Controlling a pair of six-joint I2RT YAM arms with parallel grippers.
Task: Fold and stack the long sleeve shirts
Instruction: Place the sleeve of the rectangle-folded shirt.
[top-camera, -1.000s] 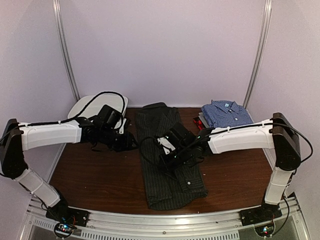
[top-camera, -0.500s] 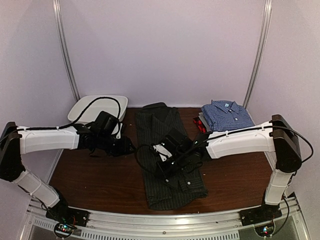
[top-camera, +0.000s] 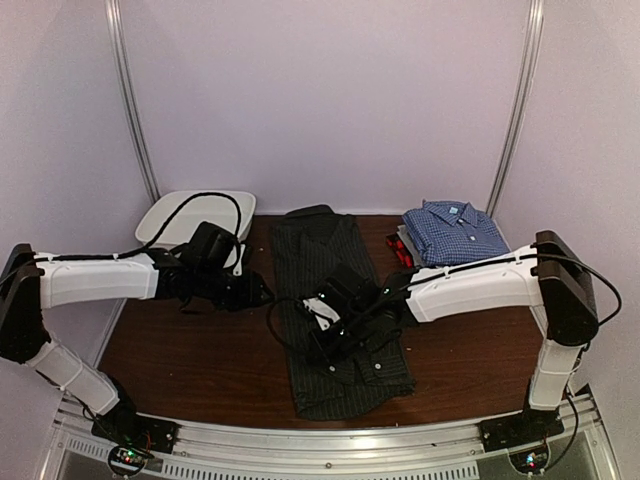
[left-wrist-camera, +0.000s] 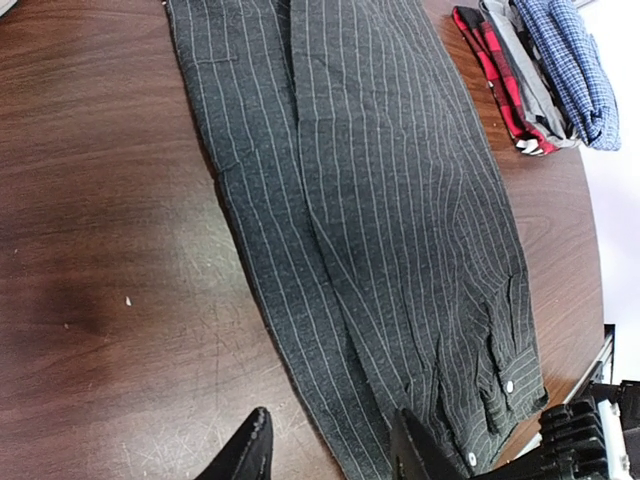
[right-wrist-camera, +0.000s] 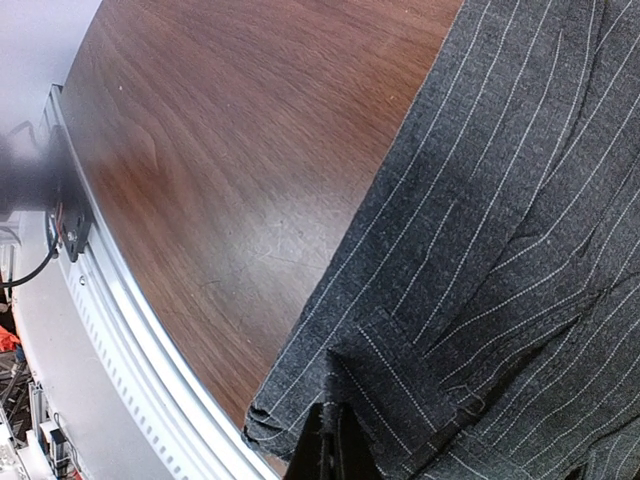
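Dark wood tabletop (top-camera: 190, 350), pale walls (top-camera: 330, 100), left hand (left-wrist-camera: 335, 455) half-open, empty, low at black pinstriped shirt (top-camera: 340, 390) edge, right hand (right-wrist-camera: 330, 438) pinched shut on its cloth.

Pinstriped shirt (left-wrist-camera: 400, 200) — matt woven cloth; table (left-wrist-camera: 100, 200) — glossy scuffed wood.

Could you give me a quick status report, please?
Left gripper empty, jaws open. Right gripper jaws shut on pinstriped shirt, at its edge. Folded stack far right, not in the way.
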